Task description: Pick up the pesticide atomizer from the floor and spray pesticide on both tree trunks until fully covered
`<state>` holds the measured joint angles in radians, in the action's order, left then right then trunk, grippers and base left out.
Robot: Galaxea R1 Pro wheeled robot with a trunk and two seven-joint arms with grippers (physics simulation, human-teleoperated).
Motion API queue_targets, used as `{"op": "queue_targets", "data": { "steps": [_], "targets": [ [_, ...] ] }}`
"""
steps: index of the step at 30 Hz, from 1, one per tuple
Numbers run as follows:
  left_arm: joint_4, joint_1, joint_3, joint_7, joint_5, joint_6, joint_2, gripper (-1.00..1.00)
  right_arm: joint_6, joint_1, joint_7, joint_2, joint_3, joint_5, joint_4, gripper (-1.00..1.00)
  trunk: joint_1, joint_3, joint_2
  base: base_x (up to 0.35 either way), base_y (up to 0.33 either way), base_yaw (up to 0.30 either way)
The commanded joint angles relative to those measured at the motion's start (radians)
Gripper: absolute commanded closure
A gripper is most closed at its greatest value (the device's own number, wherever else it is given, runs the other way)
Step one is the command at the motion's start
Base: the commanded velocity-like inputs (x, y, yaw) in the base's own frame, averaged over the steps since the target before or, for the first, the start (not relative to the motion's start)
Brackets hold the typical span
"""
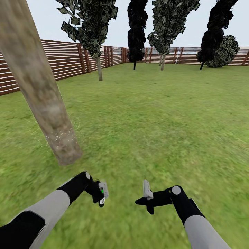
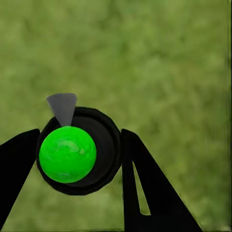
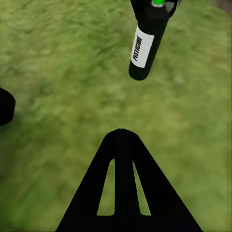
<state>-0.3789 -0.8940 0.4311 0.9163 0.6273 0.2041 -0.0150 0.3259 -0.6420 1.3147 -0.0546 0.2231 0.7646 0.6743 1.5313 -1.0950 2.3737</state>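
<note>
Green grass of the garden lawn (image 1: 155,114) spreads to the brown slat fence (image 1: 65,62), and the near tree trunk (image 1: 41,93) is the landmark: mottled grey-brown, leaning across the head view, with a faint scatter of pale droplets around its lower part. Just below its base, the left hand (image 1: 101,195) is clenched around the pesticide atomizer (image 1: 102,193); the left wrist view looks down on the bottle's bright green top (image 2: 67,153) and grey nozzle (image 2: 62,107), with black fingers (image 2: 145,179) pressed to either side. From the right wrist view the same black bottle (image 3: 147,46) hangs above the grass, its white label reading PESTICIDE. The right hand (image 1: 147,197), farther from the trunk, carries nothing; its fingers look drawn together.

Spraying of this first trunk appears to be the step in hand, with only the low band speckled. The next move likely calls for turning the nozzle toward the bark and working upward. A second pale-trunked tree (image 1: 99,67) stands far beyond, by the fence.
</note>
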Motion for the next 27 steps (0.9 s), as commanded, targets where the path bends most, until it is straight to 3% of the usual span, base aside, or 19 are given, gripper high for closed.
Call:
{"op": "queue_targets", "data": {
  "steps": [1, 5, 15, 25, 27],
  "targets": [
    [-0.003, 0.003, 0.032, 0.005, -0.001, 0.009, 0.003, 1.00, 0.005, -0.001, 0.005, -0.002, 0.007, 0.009, 0.002, 1.00, 0.000, -0.001, 0.000, 0.000, 0.000, 0.000],
    [-0.003, 0.011, 0.067, 0.007, -0.003, 0.006, 0.035, 1.00, 0.005, -0.001, 0.005, -0.002, 0.007, 0.009, 0.016, 1.00, 0.000, -0.001, 0.000, 0.000, 0.000, 0.000],
    [-0.003, 0.031, 0.070, 0.007, -0.001, 0.006, 0.115, 1.00, 0.004, -0.001, 0.005, -0.002, 0.009, 0.007, 0.039, 1.00, 0.000, -0.001, 0.000, 0.000, 0.000, 0.000],
    [-0.005, 0.043, 0.070, 0.009, -0.002, -0.016, 0.146, 1.00, 0.004, -0.001, 0.012, -0.002, 0.009, 0.006, 0.097, 1.00, 0.000, -0.001, 0.000, 0.000, 0.000, 0.000],
    [-0.003, 0.044, 0.068, 0.009, -0.009, -0.055, 0.145, 1.00, 0.004, -0.001, 0.012, -0.002, 0.009, 0.006, 0.097, 1.00, 0.000, -0.001, 0.000, 0.000, 0.000, 0.000]
  ]
}}
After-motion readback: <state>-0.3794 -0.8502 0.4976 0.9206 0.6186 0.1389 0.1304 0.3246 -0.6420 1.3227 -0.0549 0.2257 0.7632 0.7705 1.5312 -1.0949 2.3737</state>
